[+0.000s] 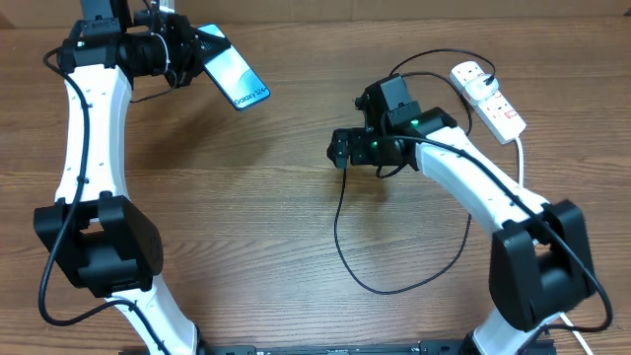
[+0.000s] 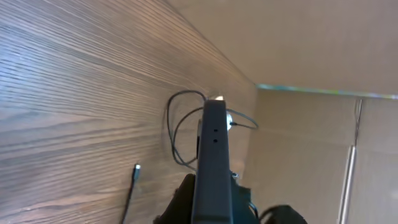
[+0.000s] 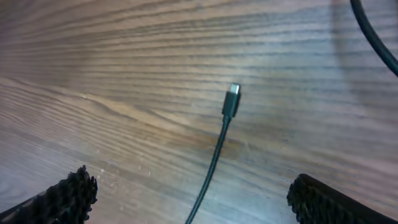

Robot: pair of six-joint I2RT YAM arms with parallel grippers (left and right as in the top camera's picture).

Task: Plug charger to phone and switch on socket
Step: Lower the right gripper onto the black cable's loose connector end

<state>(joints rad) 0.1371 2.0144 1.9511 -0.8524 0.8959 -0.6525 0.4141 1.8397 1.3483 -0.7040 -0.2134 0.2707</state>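
Note:
My left gripper (image 1: pixel 200 51) is shut on the phone (image 1: pixel 237 79) and holds it tilted above the table at the far left, blue screen up. In the left wrist view the phone (image 2: pixel 213 149) shows edge-on between the fingers (image 2: pixel 211 204). The charger's thin black cable (image 1: pixel 338 222) loops over the table to the white socket (image 1: pixel 490 97) at the far right. My right gripper (image 1: pixel 341 150) is open, hovering over the charger's connector tip (image 3: pixel 232 99), which lies on the wood between and ahead of its fingers (image 3: pixel 193 199). The tip also shows in the left wrist view (image 2: pixel 137 168).
The socket's thick white cord (image 1: pixel 519 158) runs down the right side past my right arm. The black cable makes a wide loop near the table's front middle (image 1: pixel 394 286). A beige wall (image 2: pixel 311 43) stands behind the table.

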